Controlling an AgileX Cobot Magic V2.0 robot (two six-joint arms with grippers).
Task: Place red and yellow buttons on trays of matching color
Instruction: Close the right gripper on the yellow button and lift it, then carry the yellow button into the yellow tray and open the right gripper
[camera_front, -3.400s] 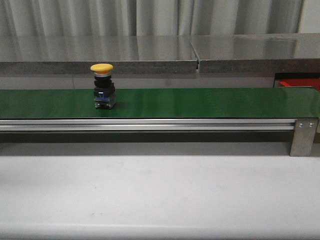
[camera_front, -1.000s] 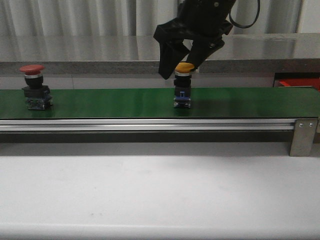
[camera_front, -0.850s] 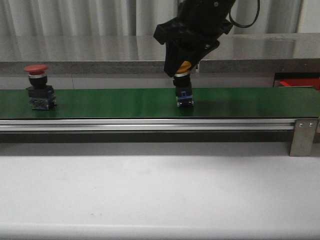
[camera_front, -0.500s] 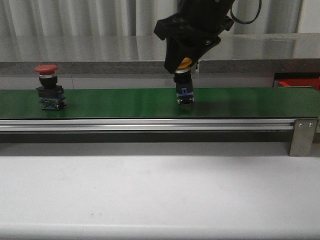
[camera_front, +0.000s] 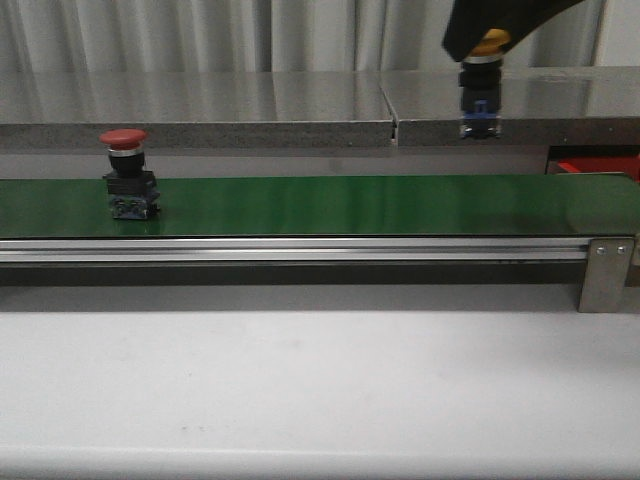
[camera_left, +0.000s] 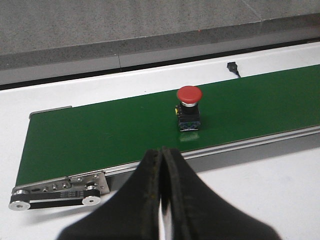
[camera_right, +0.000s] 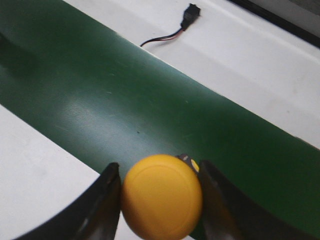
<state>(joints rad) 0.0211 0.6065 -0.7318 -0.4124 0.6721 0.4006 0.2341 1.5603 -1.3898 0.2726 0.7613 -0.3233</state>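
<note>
Step in hand: carrying the yellow button (camera_front: 481, 85) to its tray. Right end effector (camera_right: 156, 192) is pinching it by the cap, fingers (camera_right: 100, 200) on both sides, body hanging below. In front view it's lifted well above the green belt (camera_front: 350, 205), up at the top right, cap partly hidden by the gripper.

Red button (camera_front: 128, 175) sits upright on the belt, left part, untouched. Left end effector (camera_left: 162, 165) hangs near the belt's edge w/ fingers pressed together, nothing betw. them, well apart from the red button.

No yellow tray in view. Only a bit of red (camera_front: 598, 165) shows at the far right behind the belt; can't tell if it's a tray.

Next, prob.: take the yellow button over to the yellow tray, lower it upright, then let go. Left arm needs to spread its fingers & reach the red button's cap as it rides the belt; timing matters there.
</note>
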